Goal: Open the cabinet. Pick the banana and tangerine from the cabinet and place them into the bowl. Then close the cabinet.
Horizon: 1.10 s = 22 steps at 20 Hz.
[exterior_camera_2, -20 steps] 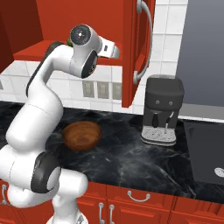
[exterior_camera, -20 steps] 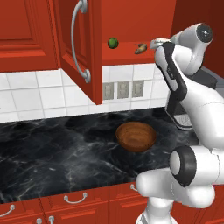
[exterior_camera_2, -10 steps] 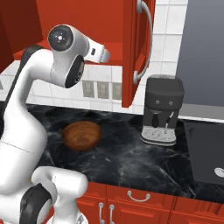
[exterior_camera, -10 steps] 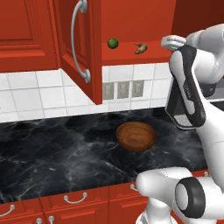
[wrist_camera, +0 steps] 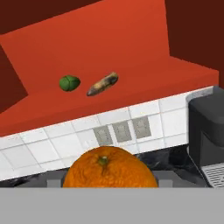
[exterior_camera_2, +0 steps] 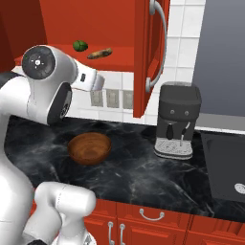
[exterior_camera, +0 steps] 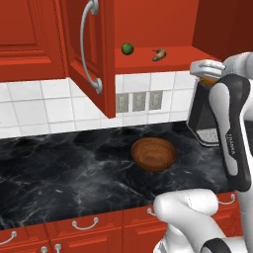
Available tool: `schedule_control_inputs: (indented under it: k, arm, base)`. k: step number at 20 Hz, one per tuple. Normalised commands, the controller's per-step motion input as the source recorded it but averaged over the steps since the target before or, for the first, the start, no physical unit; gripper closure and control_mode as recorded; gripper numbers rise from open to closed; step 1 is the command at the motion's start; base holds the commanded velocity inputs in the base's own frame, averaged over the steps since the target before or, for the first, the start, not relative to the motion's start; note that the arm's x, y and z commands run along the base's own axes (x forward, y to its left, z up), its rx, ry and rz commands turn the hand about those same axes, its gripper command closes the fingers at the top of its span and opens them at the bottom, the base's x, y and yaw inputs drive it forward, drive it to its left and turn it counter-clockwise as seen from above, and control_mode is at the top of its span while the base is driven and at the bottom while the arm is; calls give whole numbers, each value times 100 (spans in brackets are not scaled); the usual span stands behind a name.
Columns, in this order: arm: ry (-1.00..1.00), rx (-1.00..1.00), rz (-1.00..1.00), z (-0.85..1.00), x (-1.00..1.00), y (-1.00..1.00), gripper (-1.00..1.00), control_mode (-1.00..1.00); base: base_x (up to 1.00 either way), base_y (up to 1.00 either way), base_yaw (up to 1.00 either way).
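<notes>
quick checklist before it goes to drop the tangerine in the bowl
1. Tangerine at the gripper: ok, it sits right at the bottom of the hand view, though the fingertips on it are hidden, so grip firmness cannot tell.
2. Bowl upright and empty on the counter: ok.
3. Cabinet doors open, clear of the path down: ok.
4. Banana on the cabinet shelf for the next pick: ok, lying beside the green ball.
5. Coffee machine apart from the bowl: ok.
</notes>
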Motion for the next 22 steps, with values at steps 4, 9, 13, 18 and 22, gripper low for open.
schedule_control_inputs:
  k: [4,9,13,18,22]
  arm:
    - [16,-3,7,-68,-33,49,100,-100]
    - [17,-6,6,-62,-1,50,100,-100]
    - [11,-6,2,-35,19,16,100,-100]
    - [15,-1,0,-49,21,0,100,-100]
    - [21,0,0,-70,21,1,100,-100]
  base:
    - [0,0,0]
    - [0,0,0]
    - [0,0,0]
    - [0,0,0]
    - [0,0,0]
